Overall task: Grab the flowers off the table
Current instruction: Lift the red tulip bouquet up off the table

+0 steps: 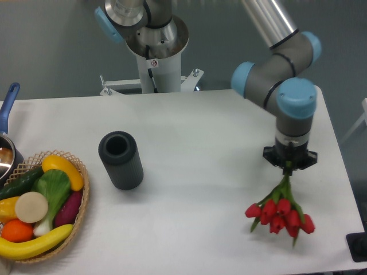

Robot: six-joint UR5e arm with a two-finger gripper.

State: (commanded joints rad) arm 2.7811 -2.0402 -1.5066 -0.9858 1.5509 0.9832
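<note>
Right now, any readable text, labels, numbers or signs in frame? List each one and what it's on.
No text here can be read.
Small sticker on the white robot pedestal: a red and white mark, too small and blurred to read.
Nothing legible on the gripper, flowers, black cylinder, wicker basket or table.
</note>
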